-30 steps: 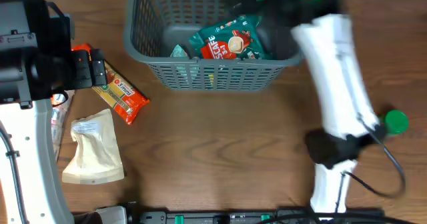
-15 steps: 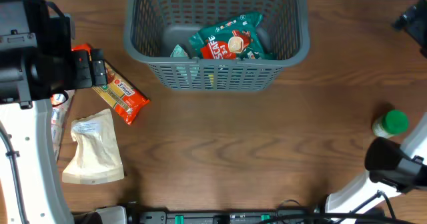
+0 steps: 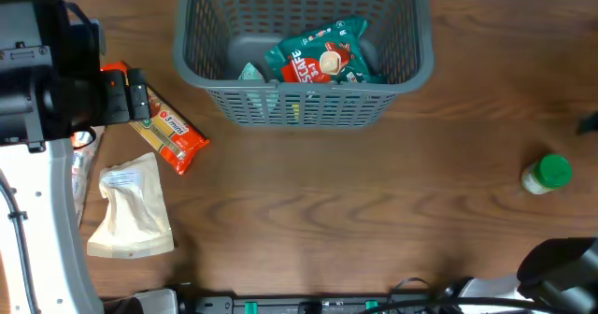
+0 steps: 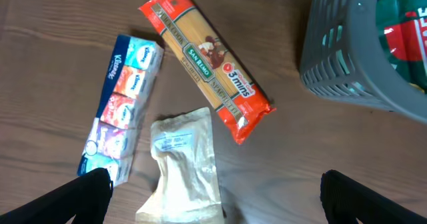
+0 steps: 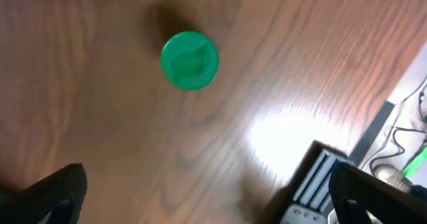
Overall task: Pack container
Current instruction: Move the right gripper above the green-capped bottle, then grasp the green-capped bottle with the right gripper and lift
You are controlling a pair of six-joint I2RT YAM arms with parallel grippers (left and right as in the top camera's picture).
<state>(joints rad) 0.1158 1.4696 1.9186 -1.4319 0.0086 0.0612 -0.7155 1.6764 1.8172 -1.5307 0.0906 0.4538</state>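
The grey lattice container (image 3: 304, 104) stands at the far middle of the table, with a green and red packet (image 3: 322, 60) lying inside; its corner also shows in the left wrist view (image 4: 347, 64). My left gripper (image 4: 223, 204) is open and empty, hovering above a beige pouch (image 4: 183, 164), a red and yellow spaghetti packet (image 4: 207, 61) and a tissue multipack (image 4: 123, 107). My right gripper (image 5: 213, 201) is open and empty, above the bare table, close to a green-capped bottle (image 5: 190, 61). In the overhead view the right gripper is almost out of frame.
The spaghetti packet (image 3: 168, 132) and the pouch (image 3: 131, 206) lie left of the container. The green-capped bottle (image 3: 547, 174) stands upright at the right. A black equipment rail (image 3: 308, 305) runs along the near edge; it also shows in the right wrist view (image 5: 327, 184).
My right arm has swung from over the container's right side out to the right and nearly left the overhead view. The left arm and all packets have not moved.
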